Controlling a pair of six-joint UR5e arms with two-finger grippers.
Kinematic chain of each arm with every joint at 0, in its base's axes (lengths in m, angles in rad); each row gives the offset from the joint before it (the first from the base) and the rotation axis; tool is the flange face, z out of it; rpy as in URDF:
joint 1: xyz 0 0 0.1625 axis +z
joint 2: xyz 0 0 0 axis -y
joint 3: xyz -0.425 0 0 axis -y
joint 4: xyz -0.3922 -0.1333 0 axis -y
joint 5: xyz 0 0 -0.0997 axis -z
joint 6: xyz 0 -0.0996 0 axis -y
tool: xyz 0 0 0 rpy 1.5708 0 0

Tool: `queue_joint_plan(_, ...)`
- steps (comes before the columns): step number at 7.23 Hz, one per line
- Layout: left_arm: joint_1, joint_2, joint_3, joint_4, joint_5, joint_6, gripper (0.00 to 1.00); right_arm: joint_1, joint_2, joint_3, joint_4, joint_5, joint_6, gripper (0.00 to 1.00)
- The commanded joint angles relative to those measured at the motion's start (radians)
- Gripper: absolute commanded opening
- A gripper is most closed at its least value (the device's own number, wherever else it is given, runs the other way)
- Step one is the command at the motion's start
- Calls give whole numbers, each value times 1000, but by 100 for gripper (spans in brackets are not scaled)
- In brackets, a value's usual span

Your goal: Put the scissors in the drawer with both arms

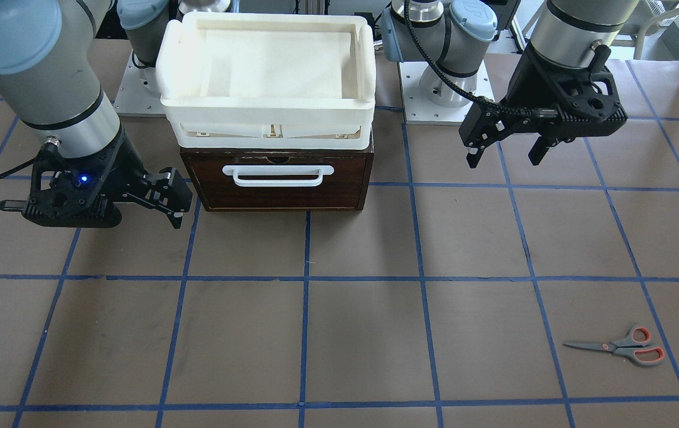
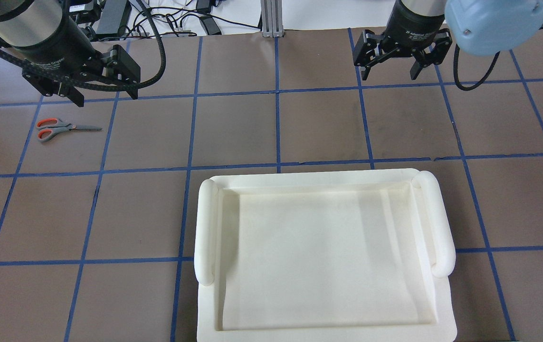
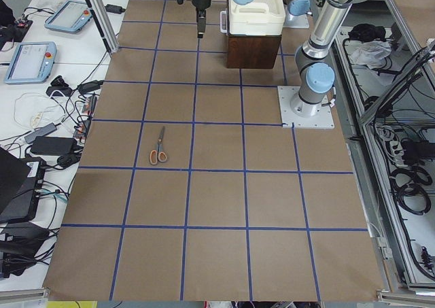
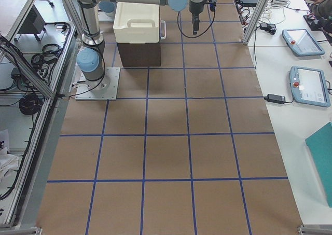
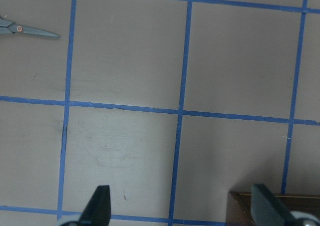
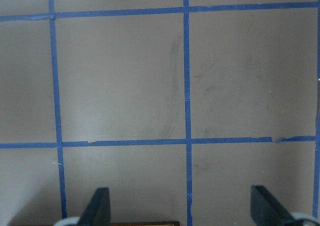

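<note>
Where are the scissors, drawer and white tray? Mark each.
Grey, orange-lined scissors (image 1: 614, 346): front-facing view, pivot.
Dark brown wooden drawer (image 1: 280, 195): front-facing view, front panel.
White plastic tray (image 1: 268, 112): front-facing view, front rim.

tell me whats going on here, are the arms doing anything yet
Nothing is being handled yet. The left gripper and right gripper both hang open above the table, one on either side of the wooden drawer. The drawer is shut, with a white tray stacked above it. The scissors lie closed on the table on the left arm's side, well away from the drawer and touched by neither gripper.
</note>
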Motion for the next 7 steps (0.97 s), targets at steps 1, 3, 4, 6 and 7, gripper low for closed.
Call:
queue_joint_plan(1,0,3,0,0,2,0,100,0,-2,2,2,0,-1,100)
queue_joint_plan(3,2,5,0,0,2,2,100,3,6,5,7,7,-5,100)
queue_joint_plan(4,0,5,0,0,2,2,100,18,9,11,8,18,-22,100)
queue_joint_plan(6,0,5,0,0,2,2,100,104,20,14,5,16,-383,100)
queue_joint_plan(7,2,5,0,0,2,3,100,153,20,17,5,16,-462,100)
